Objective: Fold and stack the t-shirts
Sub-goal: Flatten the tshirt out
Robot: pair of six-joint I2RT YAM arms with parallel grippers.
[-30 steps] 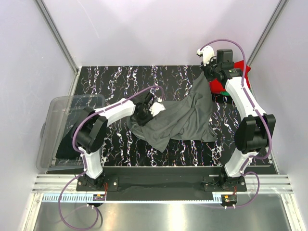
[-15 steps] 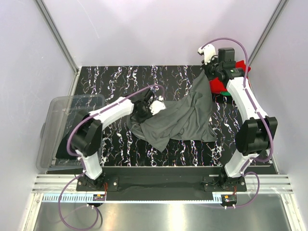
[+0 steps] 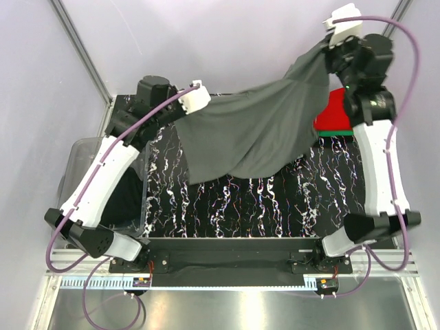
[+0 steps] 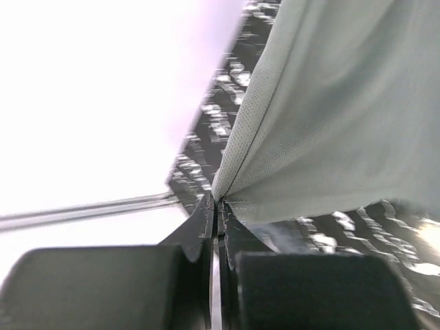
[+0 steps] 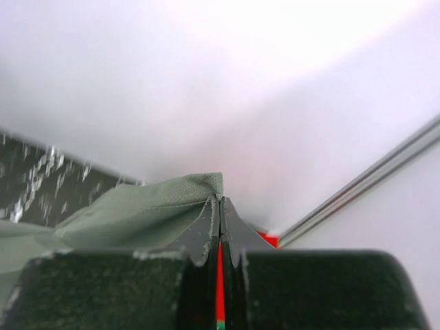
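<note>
The black white-veined marbled table [image 3: 227,206] lies under everything. Above its far half, the dark grey soft cloth t-shirt [image 3: 254,134] hangs spread in the air, stretched from far left to far right between both arms. Its lower edge droops toward the table, and I cannot tell whether it touches. The clear plastic tub [image 3: 82,155] sits at the left edge. A folded red t-shirt [image 3: 331,113] rests on a green t-shirt [image 3: 335,130] at the far right. The left gripper [image 4: 217,210] is clenched on 1 edge of the grey shirt, and the right gripper [image 5: 220,206] is pinched on another corner. This looks like the spreading step before folding. Next, the 2 arms would need to lower together with the cloth taut and lay it flat mid-table.
</note>
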